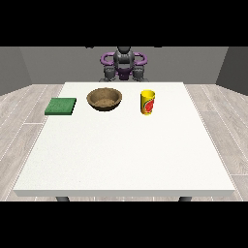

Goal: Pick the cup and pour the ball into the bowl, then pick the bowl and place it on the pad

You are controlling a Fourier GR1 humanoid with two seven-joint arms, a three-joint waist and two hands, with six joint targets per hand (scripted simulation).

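Observation:
A yellow cup with a red mark stands upright on the white table, right of the middle at the far side. No ball shows from this angle. Left of the cup sits a brown bowl, upright, with nothing seen inside. A flat green pad lies at the table's left edge. The robot is behind the far edge with its arms drawn in. The hand at the view's left and the hand at the view's right stay close to its body, well back from all three things.
Pad, bowl and cup stand in a rough row along the table's far part. Grey plank floor surrounds the table, with grey walls behind the robot.

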